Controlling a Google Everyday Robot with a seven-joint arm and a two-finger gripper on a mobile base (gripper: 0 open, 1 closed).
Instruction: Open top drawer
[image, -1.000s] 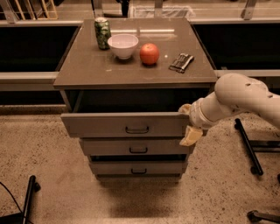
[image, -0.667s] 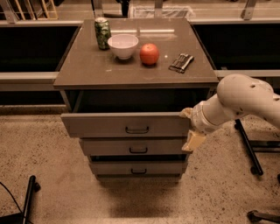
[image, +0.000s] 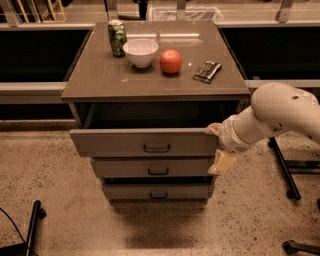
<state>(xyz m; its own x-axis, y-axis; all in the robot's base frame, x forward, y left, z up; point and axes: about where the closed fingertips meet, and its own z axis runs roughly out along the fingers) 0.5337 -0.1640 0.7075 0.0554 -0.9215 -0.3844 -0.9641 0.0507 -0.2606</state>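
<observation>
The top drawer (image: 125, 142) is a wide grey-brown drawer with a small dark loop handle (image: 156, 148) at its centre. It stands pulled out from the cabinet, with a dark gap behind its front. My gripper (image: 218, 146) is at the drawer's right front corner, on a white arm coming in from the right. One pale finger (image: 221, 162) hangs down beside the corner, the other (image: 213, 129) sits at the top edge of the corner.
Two narrower drawers (image: 155, 171) sit below. On the cabinet top (image: 100, 80) stand a green can (image: 117, 37), a white bowl (image: 140, 52), a red apple (image: 171, 62) and a dark small object (image: 207, 71). Black stand legs (image: 282, 167) are at right, speckled floor (image: 45, 190) around.
The arm and gripper have shifted slightly to the right and up. The drawer front stays at about the same spot.
</observation>
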